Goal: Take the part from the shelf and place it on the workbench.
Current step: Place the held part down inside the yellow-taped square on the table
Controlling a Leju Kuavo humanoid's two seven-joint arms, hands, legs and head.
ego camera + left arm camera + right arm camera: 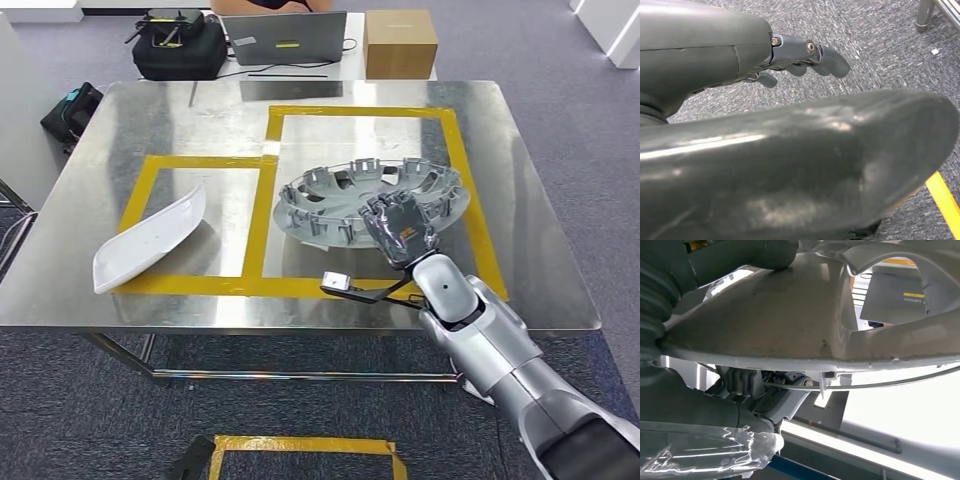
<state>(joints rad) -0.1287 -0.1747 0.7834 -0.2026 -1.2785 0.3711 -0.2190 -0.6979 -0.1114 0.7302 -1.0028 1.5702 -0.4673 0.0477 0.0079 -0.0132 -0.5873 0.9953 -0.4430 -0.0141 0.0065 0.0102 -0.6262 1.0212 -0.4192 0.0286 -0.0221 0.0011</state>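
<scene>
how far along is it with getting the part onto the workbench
Nearly done. The silver wheel cover is already off the shelf and over the workbench, inside the right yellow taped square. The right hand grips its near rim. Left: let go and pull the arm back. The left hand hangs over the carpet, holding nothing.

On the table (528, 290) a hubcap (355, 195) lay to the right, a white part (151, 240) to the left, each inside a taped frame (260, 215). Behind the table stood a laptop (285, 38), a bag (180, 45) to its left, a box (400, 42) to its right.
</scene>
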